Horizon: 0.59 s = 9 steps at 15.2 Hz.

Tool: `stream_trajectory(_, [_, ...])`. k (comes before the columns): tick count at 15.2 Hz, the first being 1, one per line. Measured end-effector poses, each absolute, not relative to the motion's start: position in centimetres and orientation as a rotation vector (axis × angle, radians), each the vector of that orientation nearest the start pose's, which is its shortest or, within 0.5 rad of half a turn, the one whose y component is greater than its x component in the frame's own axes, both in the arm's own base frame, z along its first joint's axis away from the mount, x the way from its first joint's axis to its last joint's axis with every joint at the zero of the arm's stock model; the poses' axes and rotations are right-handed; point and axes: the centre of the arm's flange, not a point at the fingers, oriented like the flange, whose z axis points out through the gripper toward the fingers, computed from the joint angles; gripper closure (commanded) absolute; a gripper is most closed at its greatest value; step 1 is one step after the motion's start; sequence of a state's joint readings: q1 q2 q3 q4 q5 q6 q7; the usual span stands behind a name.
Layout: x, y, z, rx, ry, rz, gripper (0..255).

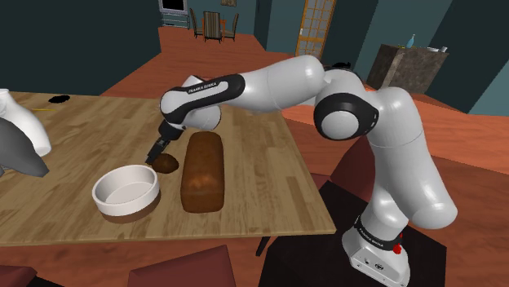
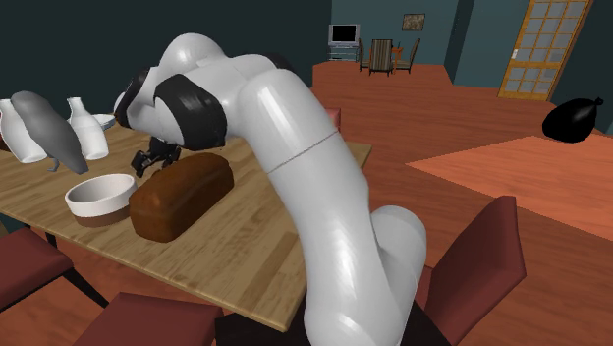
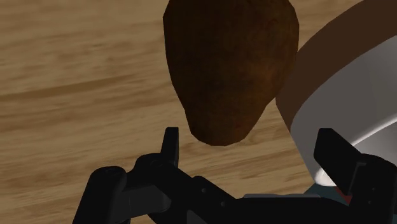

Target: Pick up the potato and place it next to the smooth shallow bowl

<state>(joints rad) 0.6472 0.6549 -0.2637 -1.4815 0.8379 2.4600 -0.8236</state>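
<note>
The brown potato (image 1: 166, 163) lies on the wooden table (image 1: 261, 179), right beside the white shallow bowl (image 1: 126, 189) and between it and the bread loaf. My black gripper (image 1: 155, 155) hovers just above the potato's near end. In the wrist view the potato (image 3: 232, 63) is close ahead, with the bowl (image 3: 343, 108) beside it. The gripper (image 3: 249, 149) is open: its fingertips (image 3: 169, 145) stand wide apart on either side of the potato's near end without touching it. The second exterior view has the gripper (image 2: 152, 157) behind the bread loaf.
A long brown bread loaf (image 1: 202, 169) lies beside the potato, opposite the bowl. White vases (image 1: 24, 122) and a grey object (image 1: 16, 151) stand at the table's end on the shoulder view's left. Red chairs (image 1: 188, 265) sit along the near table edge.
</note>
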Motion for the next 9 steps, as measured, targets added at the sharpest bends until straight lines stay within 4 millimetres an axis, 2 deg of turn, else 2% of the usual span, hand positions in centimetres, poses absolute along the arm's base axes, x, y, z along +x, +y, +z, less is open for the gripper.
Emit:
stream_trajectory(3, [66.6,30.0,36.1,-2.507,-0.945,-0.611,0])
stream_trajectory(9, [66.6,29.7,36.4,-2.508,-0.945,-0.610,0])
